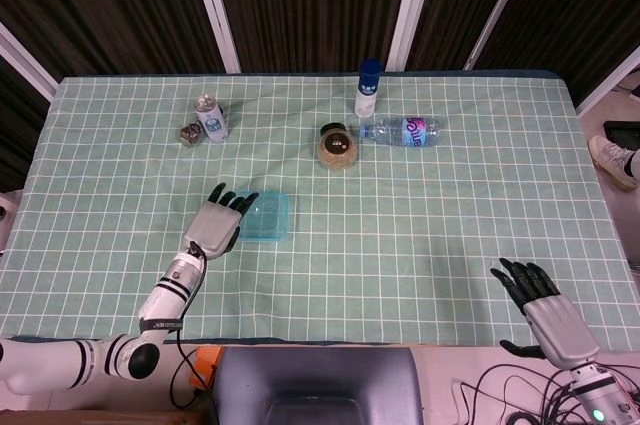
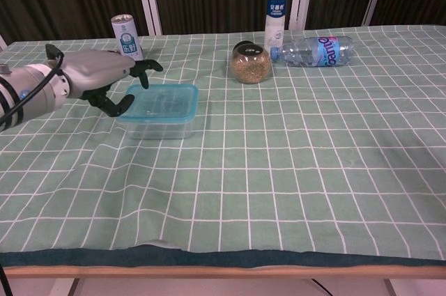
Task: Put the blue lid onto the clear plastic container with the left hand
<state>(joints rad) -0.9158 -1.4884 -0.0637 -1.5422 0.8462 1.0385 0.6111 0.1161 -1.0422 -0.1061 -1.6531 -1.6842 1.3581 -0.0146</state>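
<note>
A clear plastic container [image 1: 271,229] [image 2: 155,129] sits on the green checked cloth left of centre, with the blue lid [image 1: 268,215] [image 2: 163,103] lying on top of it. My left hand [image 1: 218,220] [image 2: 104,76] hovers at the container's left edge, fingers spread and curved over the lid's near corner, holding nothing. My right hand [image 1: 540,300] hovers open near the table's front right corner, seen only in the head view.
At the back stand a drinks can [image 1: 211,118] [image 2: 126,36], a small metal object [image 1: 190,134], a round jar [image 1: 338,146] [image 2: 251,64], a blue-capped white bottle [image 1: 368,90] [image 2: 274,16] and a water bottle [image 1: 402,131] [image 2: 313,51] lying on its side.
</note>
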